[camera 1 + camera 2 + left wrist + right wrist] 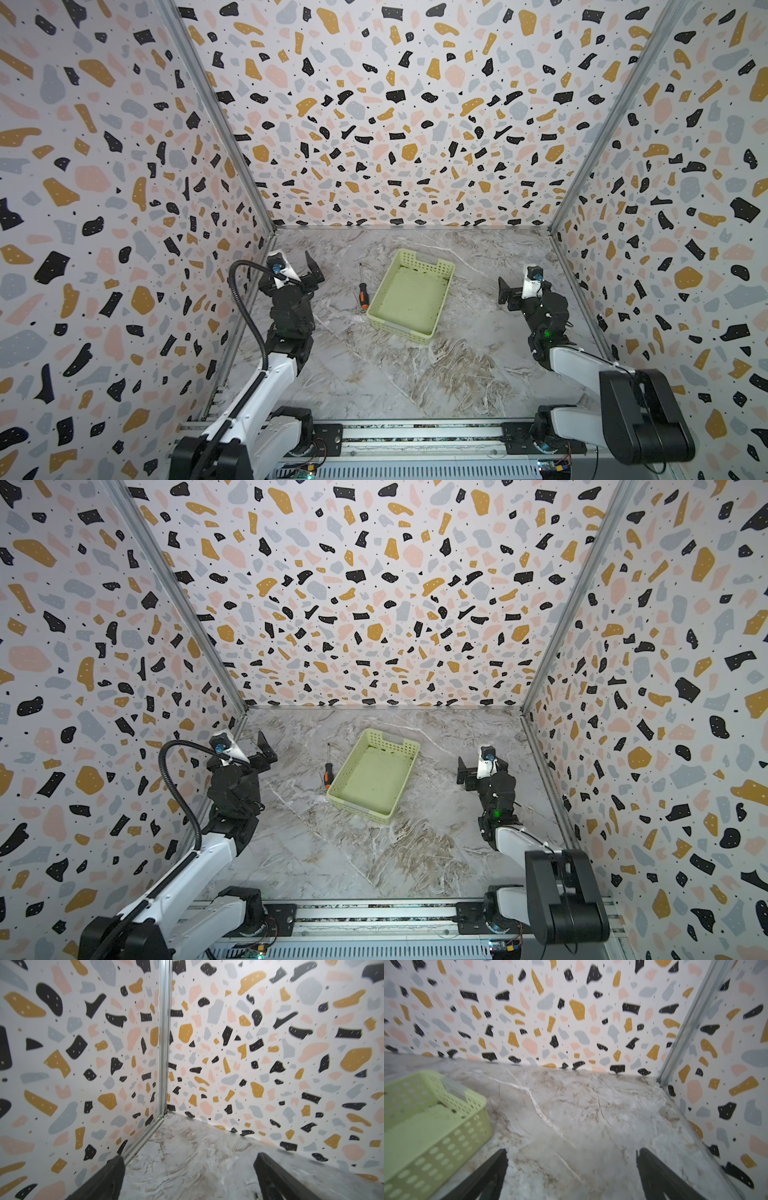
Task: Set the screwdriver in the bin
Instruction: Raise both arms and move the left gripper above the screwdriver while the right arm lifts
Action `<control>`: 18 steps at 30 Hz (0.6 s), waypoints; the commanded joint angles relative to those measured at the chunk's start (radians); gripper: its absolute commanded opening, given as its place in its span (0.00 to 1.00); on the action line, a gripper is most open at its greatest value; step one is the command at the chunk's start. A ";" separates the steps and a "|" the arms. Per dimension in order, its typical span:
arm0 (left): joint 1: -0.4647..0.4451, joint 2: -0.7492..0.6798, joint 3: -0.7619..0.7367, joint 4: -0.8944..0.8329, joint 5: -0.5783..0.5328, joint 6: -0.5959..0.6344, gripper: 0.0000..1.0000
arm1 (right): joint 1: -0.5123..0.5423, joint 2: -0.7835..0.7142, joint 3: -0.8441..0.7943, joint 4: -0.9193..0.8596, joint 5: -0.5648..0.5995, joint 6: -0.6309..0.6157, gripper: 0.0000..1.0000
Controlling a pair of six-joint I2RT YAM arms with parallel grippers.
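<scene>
bin empty, screwdriver just beside

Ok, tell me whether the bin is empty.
Empty: the bin shows only its bare floor; the screwdriver lies on the table beside it.

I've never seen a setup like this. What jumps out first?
The loud speckled walls boxing in a marble-look table. Mid-table sits an empty pale green bin, with a small black-and-orange screwdriver lying just left of it. Either side waits a robot arm, left gripper and right gripper, jaws open.
</scene>
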 commanded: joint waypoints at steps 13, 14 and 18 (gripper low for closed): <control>0.005 0.197 0.357 -0.532 0.210 -0.152 1.00 | -0.017 -0.029 0.403 -0.605 -0.056 0.309 0.99; 0.005 0.223 0.375 -0.552 0.232 -0.164 1.00 | -0.030 -0.022 0.402 -0.603 -0.130 0.303 0.99; 0.005 0.346 0.464 -0.645 0.336 -0.193 1.00 | 0.073 -0.023 0.437 -0.682 -0.038 0.216 0.99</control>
